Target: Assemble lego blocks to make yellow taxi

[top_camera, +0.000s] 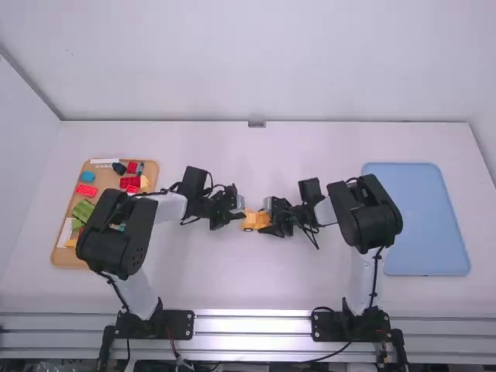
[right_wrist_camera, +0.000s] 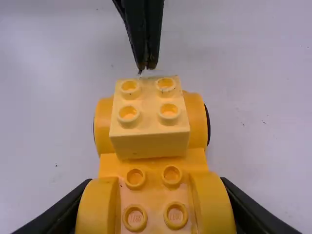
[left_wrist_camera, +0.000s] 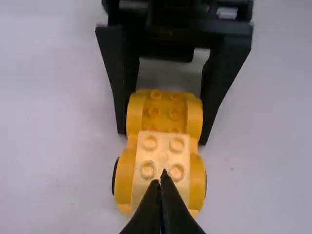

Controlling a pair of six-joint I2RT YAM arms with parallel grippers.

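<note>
My right gripper [right_wrist_camera: 153,210] grasps the yellow car base [right_wrist_camera: 153,195] by its sides, a little below the centre of the high view. My left gripper [right_wrist_camera: 146,68] is clenched on nothing, its tips close by the pale yellow brick [right_wrist_camera: 148,108], which sits between the wheel arches at the base's far end. I can't tell whether that brick is fully pressed home. If I push down off-centre with these narrow tips, they could slip off the studs or tip the brick loose; squeezing the base too weakly could let it pivot or slide under my press
</note>
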